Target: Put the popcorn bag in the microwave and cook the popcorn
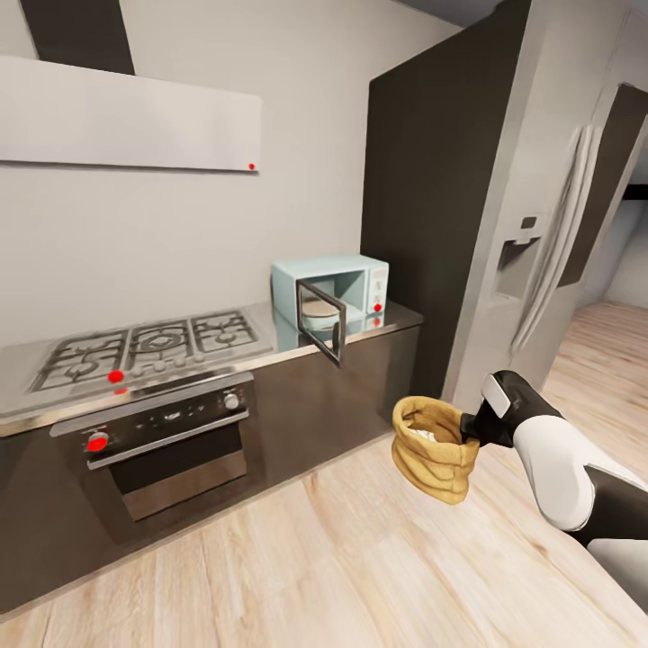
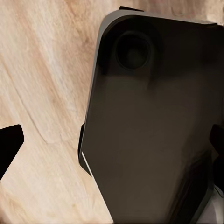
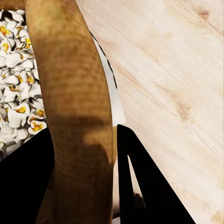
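The right gripper point(image 1: 466, 427) has its jaws closed on the rolled rim of the popcorn bag point(image 1: 435, 448), one finger inside and one outside, holding it in the air above the wood floor point(image 1: 315, 558). The bag is a crumpled golden-brown sack, upright and open-topped, with white and yellow popcorn point(image 3: 16, 88) heaped inside. Beyond it the microwave point(image 1: 331, 292) stands on the counter point(image 1: 270, 346) with its door swung open; whether the left jaws are open or closed cannot be told.

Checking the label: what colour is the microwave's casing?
Pale mint-blue, with a dark glass door hanging open; the microwave shows best in the head view.
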Available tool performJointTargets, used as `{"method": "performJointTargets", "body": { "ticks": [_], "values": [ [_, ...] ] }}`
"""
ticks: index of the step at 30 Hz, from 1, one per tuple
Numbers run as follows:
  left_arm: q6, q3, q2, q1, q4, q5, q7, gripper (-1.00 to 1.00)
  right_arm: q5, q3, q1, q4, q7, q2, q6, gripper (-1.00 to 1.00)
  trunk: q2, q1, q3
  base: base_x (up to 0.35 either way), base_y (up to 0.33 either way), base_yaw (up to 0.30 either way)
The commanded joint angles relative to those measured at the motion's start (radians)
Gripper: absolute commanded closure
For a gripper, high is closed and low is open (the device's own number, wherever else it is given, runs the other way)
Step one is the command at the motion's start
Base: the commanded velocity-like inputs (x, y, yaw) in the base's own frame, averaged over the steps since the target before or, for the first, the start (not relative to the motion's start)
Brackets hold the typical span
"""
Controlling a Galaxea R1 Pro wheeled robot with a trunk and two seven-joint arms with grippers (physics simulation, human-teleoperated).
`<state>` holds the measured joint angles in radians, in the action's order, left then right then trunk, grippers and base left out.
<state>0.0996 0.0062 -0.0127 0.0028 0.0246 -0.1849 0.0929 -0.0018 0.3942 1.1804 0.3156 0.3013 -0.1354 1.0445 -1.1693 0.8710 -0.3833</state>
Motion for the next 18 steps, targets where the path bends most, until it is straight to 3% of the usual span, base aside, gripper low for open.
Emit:
{"method": "performJointTargets", "body": {
  "ticks": [1, 9, 18],
  "values": [
    [0.001, 0.0, 0.0, 0.0, 0.001, -0.005, 0.002, -1.0, -0.001, 0.006, 0.001, 0.001, 0.004, 0.0, 0.003, 1.0, -0.001, 0.001, -0.001, 0.317, 0.0, 0.0],
    [0.009, 0.001, 0.0, 0.0, 0.002, 0.003, 0.001, -1.0, 0.006, 0.006, 0.001, 0.002, 0.005, 0.0, 0.003, 1.0, -0.001, 0.001, -0.001, 0.315, -0.02, 0.0],
    [0.011, 0.002, -0.001, 0.0, 0.003, -0.003, 0.001, -1.0, 0.009, 0.006, 0.001, 0.002, 0.007, 0.0, 0.003, 1.0, -0.001, 0.001, -0.001, 0.208, -0.236, 0.0]
  ]
}}
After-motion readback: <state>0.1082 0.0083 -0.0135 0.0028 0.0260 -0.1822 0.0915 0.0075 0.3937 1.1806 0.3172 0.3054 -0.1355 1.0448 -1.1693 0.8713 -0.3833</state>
